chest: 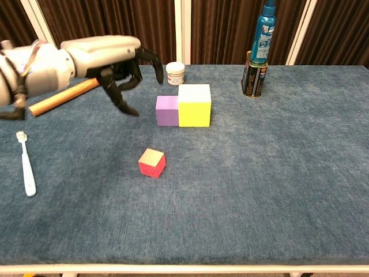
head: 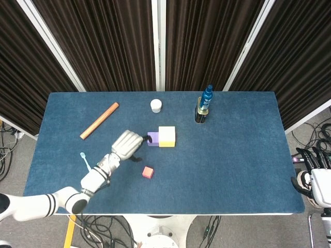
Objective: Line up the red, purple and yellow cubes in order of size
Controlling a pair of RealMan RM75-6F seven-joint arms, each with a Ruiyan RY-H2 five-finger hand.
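The big yellow cube (head: 166,136) (chest: 194,105) and the smaller purple cube (head: 152,138) (chest: 167,110) stand side by side, touching, mid-table. The small red cube (head: 148,172) (chest: 152,163) lies alone nearer the front, turned at an angle. My left hand (head: 128,144) (chest: 113,57) hovers open above the table to the left of the purple cube, its dark fingertips spread and pointing down, holding nothing. My right hand (head: 312,170) shows at the far right, off the table, with fingers apart and empty.
A white jar (head: 156,105) (chest: 175,73) stands behind the cubes. A blue bottle (head: 207,96) (chest: 266,32) sits on a dark can (chest: 252,77). An orange stick (head: 99,120) (chest: 62,96) lies at back left, a toothbrush (head: 86,163) (chest: 25,164) at front left.
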